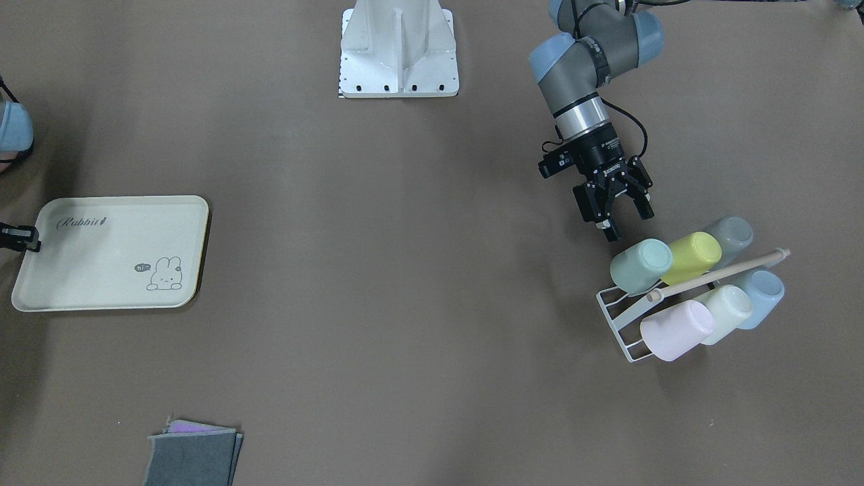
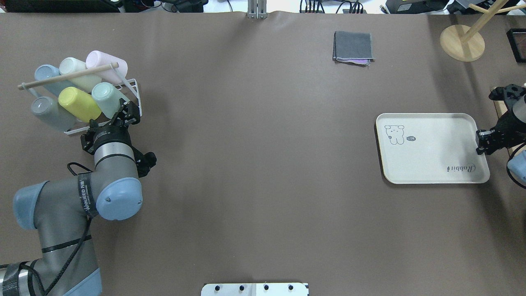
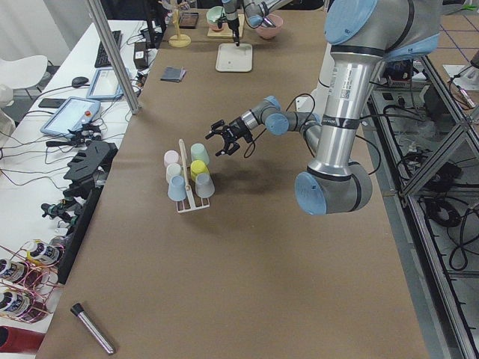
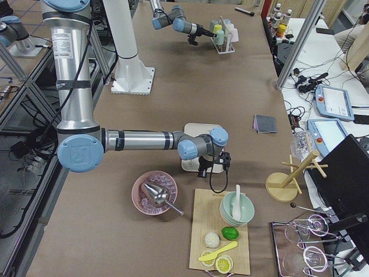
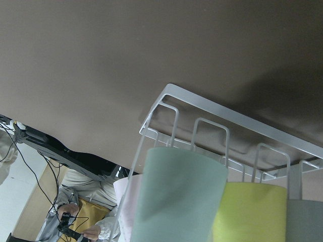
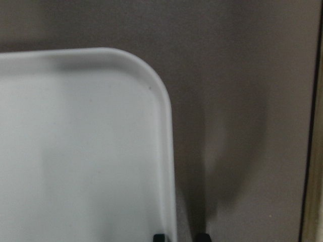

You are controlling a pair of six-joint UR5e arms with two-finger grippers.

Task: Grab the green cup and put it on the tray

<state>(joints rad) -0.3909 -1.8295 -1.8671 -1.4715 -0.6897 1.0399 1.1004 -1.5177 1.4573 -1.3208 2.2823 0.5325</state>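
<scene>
The green cup stands upside down on a white wire rack, beside a yellow-green cup. It also shows in the overhead view and the left wrist view. My left gripper is open and empty, a short way from the green cup's base and pointing at it; it also shows in the overhead view. The cream tray lies at the table's other end and holds nothing. My right gripper has its fingertips nearly together astride the tray's rim.
The rack also holds grey, blue, cream and pink cups under a wooden dowel. A folded grey cloth lies at the far edge. A wooden stand is at the far right. A cutting board and bowls lie beyond the tray.
</scene>
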